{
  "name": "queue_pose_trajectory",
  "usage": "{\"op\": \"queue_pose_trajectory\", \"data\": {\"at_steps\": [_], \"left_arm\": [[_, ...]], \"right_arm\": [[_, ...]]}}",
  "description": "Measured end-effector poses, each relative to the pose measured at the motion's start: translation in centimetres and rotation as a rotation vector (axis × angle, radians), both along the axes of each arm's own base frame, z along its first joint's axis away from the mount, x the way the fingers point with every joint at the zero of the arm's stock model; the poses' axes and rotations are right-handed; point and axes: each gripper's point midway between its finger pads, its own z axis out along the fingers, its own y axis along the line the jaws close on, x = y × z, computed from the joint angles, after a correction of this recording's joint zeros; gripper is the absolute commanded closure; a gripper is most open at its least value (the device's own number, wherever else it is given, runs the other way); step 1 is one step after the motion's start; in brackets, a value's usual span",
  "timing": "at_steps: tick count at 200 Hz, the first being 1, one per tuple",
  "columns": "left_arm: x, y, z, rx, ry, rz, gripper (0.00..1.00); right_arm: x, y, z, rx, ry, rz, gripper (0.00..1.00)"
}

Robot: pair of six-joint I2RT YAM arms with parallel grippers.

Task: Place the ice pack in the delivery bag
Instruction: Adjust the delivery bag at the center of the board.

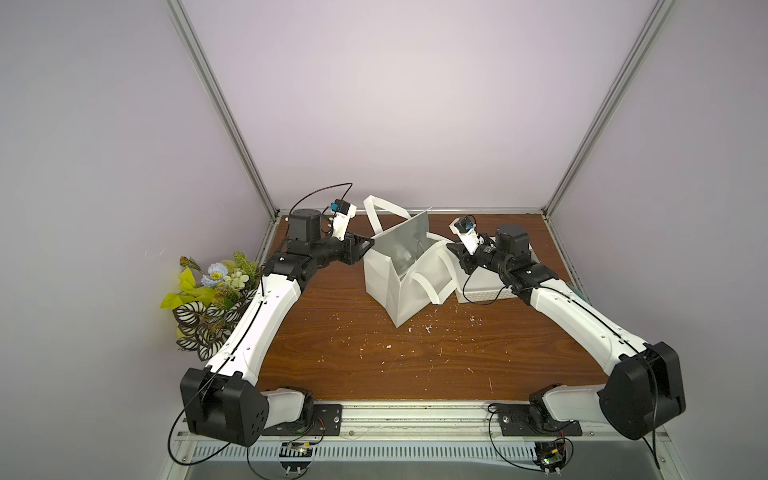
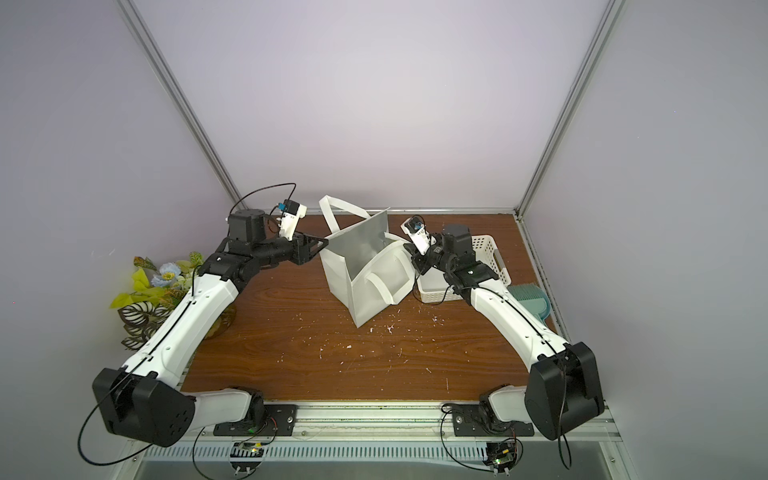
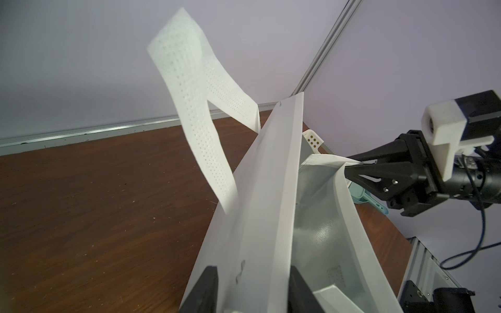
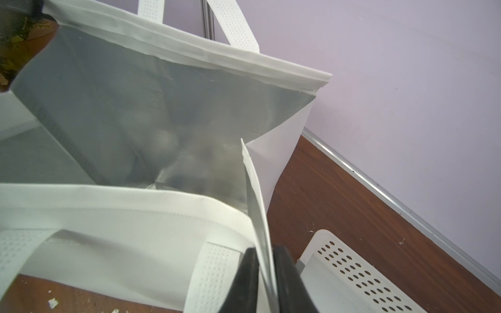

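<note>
Open delivery bag (image 1: 386, 286), right pincer (image 4: 267, 253) clamped on its rim, left pincer (image 3: 252, 271) astride it, grip unclear

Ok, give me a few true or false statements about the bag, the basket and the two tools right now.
The delivery bag stands open, silver lining showing. True.
The right tool pinches the bag's rim. True.
The white basket sits on the left tool's side of the bag. False: it is on the right tool's side.
Both handles stand upright. False: the far handle stands up, the near handle droops down the bag's front.
The left tool is well clear of the bag. False: its fingers straddle the rim.
</note>
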Motion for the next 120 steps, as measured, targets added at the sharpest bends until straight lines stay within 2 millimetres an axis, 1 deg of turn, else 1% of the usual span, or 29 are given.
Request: {"op": "queue_pose_trajectory", "data": {"at_steps": [51, 66, 92, 104, 120], "left_arm": [[0.2, 0.0, 1.7, -0.003, -0.036, 0.002, 0.65], [0.2, 0.0, 1.8, -0.003, -0.040, 0.001, 0.71], [0.2, 0.0, 1.8, -0.001, -0.041, 0.000, 0.72], [0.1, 0.0, 1.7, 0.001, -0.037, 0.000, 0.79], [0.1, 0.0, 1.6, 0.004, -0.034, 0.000, 0.84]], "right_arm": [[0.0, 0.0, -0.1, -0.001, 0.003, 0.001, 0.83], [0.1, 0.1, -0.3, -0.002, 0.005, 0.002, 0.83], [0.2, 0.3, -0.7, -0.006, 0.014, 0.004, 0.83], [0.2, 0.3, -0.8, -0.007, 0.016, 0.004, 0.83], [0.3, 0.3, -0.9, -0.008, 0.018, 0.004, 0.83]]}}
